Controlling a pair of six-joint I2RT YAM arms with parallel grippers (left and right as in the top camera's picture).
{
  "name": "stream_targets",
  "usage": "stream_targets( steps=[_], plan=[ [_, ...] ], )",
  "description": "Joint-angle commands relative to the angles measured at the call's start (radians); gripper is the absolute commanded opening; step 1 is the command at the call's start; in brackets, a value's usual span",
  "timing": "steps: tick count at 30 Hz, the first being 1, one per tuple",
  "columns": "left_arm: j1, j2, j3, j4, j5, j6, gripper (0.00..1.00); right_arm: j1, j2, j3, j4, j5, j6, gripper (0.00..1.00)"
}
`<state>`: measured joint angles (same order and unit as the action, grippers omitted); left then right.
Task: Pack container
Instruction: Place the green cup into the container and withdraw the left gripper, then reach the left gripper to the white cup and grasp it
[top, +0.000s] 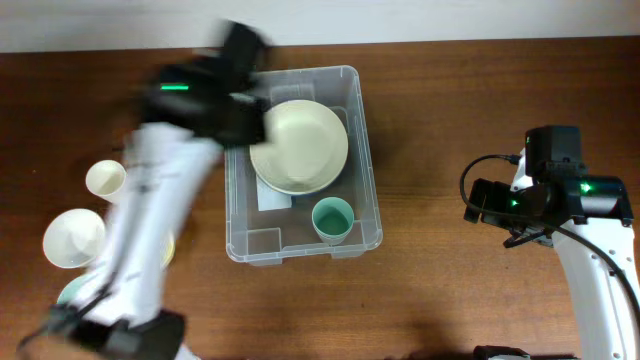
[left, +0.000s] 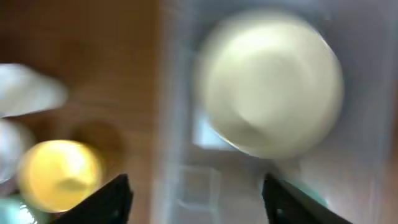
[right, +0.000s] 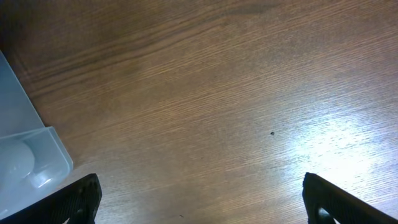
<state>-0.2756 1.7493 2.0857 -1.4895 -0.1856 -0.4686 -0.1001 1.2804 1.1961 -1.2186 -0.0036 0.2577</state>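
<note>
The clear container (top: 365, 170) stands at the table's middle. A cream bowl (top: 298, 146) lies in its far part and a teal cup (top: 332, 220) stands in its near part. My left gripper (top: 240, 105) hovers at the container's far left corner, blurred. In the left wrist view it (left: 196, 199) is open and empty above the container's left wall (left: 171, 124), with the cream bowl (left: 270, 84) below. My right gripper (top: 480, 205) is open and empty over bare table to the right of the container; its view (right: 199, 199) shows the container's corner (right: 31, 155).
To the left of the container stand a small cream cup (top: 105, 179), a cream bowl (top: 73, 238), a yellow bowl (left: 59, 174) and a teal item (top: 68, 292) partly under my left arm. The wall runs along the table's far edge.
</note>
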Motion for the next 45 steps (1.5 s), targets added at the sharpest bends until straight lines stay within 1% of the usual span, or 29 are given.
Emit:
stream_targets(
  steps=[1, 2, 4, 7, 10, 13, 17, 19, 26, 27, 28, 29, 30, 31, 32, 33, 36, 37, 39, 41, 45],
  plan=[
    [0.202, -0.04, 0.011, -0.011, -0.04, -0.013, 0.81, 0.008, 0.0, 0.0, 0.001, 0.008, -0.006, 0.99],
    [0.266, -0.033, -0.001, -0.002, -0.04, -0.013, 0.83, 0.008, 0.0, 0.0, 0.001, 0.008, -0.006, 0.99],
    [0.365, -0.008, -0.033, 0.027, -0.04, -0.002, 0.84, 0.008, 0.0, 0.0, 0.001, 0.008, -0.006, 0.99],
    [0.45, 0.068, -0.064, 0.065, -0.04, 0.027, 0.86, 0.008, 0.0, 0.0, 0.0, 0.008, -0.006, 0.99],
    [0.493, 0.152, -0.069, 0.092, -0.039, 0.058, 0.86, 0.008, 0.0, 0.0, 0.001, 0.008, -0.006, 0.99],
    [0.519, 0.253, -0.069, 0.121, -0.038, 0.106, 0.86, 0.008, 0.0, 0.0, 0.001, 0.008, -0.006, 0.99],
    [0.528, 0.362, -0.069, 0.136, -0.04, 0.112, 0.87, 0.008, 0.0, 0.0, 0.002, 0.008, -0.006, 0.99],
    [0.532, 0.45, -0.069, 0.142, -0.04, 0.111, 0.86, 0.008, 0.0, 0.0, 0.002, 0.008, -0.006, 0.99],
    [0.532, 0.555, -0.069, 0.143, -0.039, 0.111, 0.86, 0.008, 0.0, 0.0, 0.004, 0.008, -0.006, 0.99],
    [0.532, 0.562, -0.069, 0.143, -0.039, 0.111, 0.83, 0.008, 0.0, 0.0, 0.004, 0.008, -0.006, 0.99],
    [0.532, 0.57, -0.069, 0.143, -0.039, 0.111, 0.76, 0.008, 0.0, 0.0, 0.004, 0.008, -0.006, 0.99],
    [0.532, 0.57, -0.069, 0.14, -0.04, 0.111, 0.61, 0.008, 0.0, 0.0, 0.004, 0.008, -0.006, 0.99],
    [0.532, 0.57, -0.069, 0.14, -0.04, 0.111, 0.51, 0.008, 0.0, 0.0, 0.004, 0.008, -0.006, 0.99],
    [0.532, 0.57, -0.069, 0.14, -0.04, 0.111, 0.44, 0.008, 0.0, 0.0, 0.004, 0.008, -0.006, 0.99],
    [0.532, 0.57, -0.069, 0.14, -0.04, 0.112, 0.39, 0.008, 0.0, 0.0, 0.004, 0.008, -0.006, 0.99],
    [0.533, 0.57, -0.069, 0.139, -0.04, 0.112, 0.39, 0.008, 0.0, 0.0, 0.004, 0.008, -0.006, 0.99],
    [0.534, 0.57, -0.069, 0.14, -0.04, 0.112, 0.21, 0.008, 0.0, 0.0, 0.003, 0.008, -0.006, 0.99],
    [0.534, 0.57, -0.069, 0.14, -0.04, 0.112, 0.18, 0.008, 0.0, 0.0, 0.003, 0.008, -0.006, 0.99],
    [0.534, 0.57, -0.069, 0.137, -0.04, 0.112, 0.07, 0.008, 0.0, 0.0, 0.003, 0.008, -0.006, 0.99],
    [0.534, 0.57, -0.069, 0.135, -0.04, 0.112, 0.01, 0.008, 0.0, 0.0, 0.003, 0.008, -0.006, 0.99],
    [0.534, 0.566, -0.068, 0.131, -0.04, 0.112, 0.01, 0.008, 0.0, 0.0, 0.003, 0.008, -0.006, 0.99]
  ],
)
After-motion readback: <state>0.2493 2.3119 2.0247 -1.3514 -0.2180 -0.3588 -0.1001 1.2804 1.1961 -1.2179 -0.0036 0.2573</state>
